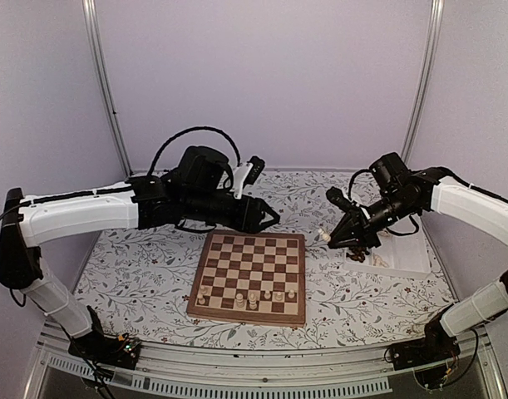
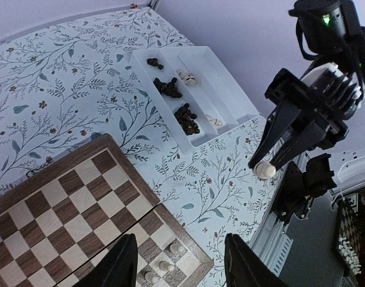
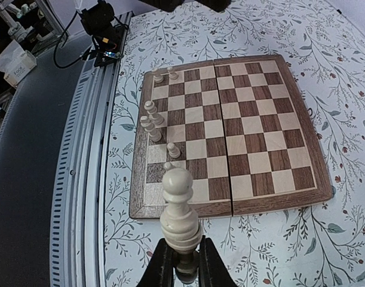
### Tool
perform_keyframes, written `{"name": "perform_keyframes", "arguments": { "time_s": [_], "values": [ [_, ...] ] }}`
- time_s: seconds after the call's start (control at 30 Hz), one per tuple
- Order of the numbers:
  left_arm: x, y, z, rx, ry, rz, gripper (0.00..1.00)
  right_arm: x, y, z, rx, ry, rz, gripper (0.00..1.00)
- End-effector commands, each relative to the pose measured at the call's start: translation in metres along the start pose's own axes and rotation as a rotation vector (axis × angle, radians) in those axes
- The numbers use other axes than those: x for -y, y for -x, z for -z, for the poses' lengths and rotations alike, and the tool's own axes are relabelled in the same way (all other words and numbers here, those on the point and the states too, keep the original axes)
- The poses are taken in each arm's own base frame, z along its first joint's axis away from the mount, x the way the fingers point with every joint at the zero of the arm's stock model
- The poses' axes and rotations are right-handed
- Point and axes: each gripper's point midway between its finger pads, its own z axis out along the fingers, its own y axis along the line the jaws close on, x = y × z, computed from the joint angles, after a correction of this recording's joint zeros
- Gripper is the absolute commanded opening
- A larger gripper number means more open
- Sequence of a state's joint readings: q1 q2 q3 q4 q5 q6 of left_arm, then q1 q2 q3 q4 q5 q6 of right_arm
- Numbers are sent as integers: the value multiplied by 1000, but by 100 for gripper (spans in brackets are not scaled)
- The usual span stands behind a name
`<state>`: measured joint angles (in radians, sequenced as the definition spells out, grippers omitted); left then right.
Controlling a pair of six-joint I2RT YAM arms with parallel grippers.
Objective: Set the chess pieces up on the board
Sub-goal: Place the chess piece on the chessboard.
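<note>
Board (image 1: 248, 249): flat at the centre of the floral counter (image 1: 137, 274). Pale chess pieces (image 1: 254, 297): perhaps seven, too small to count surely, standing along its 6 o'clock edge. Right gripper (image 3: 182, 252): pinching one pale piece (image 3: 180, 209) by the base, tilted well over, off the board at 2 o'clock. Left gripper (image 2: 179, 237): jaws spread, empty, at 12 o'clock. White tray (image 2: 230, 95): at 3 o'clock, holding dark pieces (image 2: 185, 116).
</note>
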<state>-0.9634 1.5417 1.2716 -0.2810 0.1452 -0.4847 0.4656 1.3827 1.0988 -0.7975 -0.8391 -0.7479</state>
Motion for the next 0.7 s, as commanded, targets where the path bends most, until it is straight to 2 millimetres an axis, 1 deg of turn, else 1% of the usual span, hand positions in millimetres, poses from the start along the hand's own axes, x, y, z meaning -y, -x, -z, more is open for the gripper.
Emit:
{"name": "perform_keyframes", "arguments": {
  "time_s": [0.0,0.13,0.33,0.47,0.67],
  "values": [
    [44,16,-18,75,-179,-2,51,-10,4,-8,-33,32,-1,8],
    [58,9,-35,39,-226,-12,51,-13,5,-14,-44,41,-6,8],
    [76,2,-53,1,-278,-26,49,-15,6,-16,-47,42,-10,8],
    [82,-2,-64,-20,-297,-32,47,-16,6,-17,-49,46,-9,8],
    [89,-6,-72,-47,-323,-32,41,-16,5,-18,-52,47,-14,8]
  ]
}}
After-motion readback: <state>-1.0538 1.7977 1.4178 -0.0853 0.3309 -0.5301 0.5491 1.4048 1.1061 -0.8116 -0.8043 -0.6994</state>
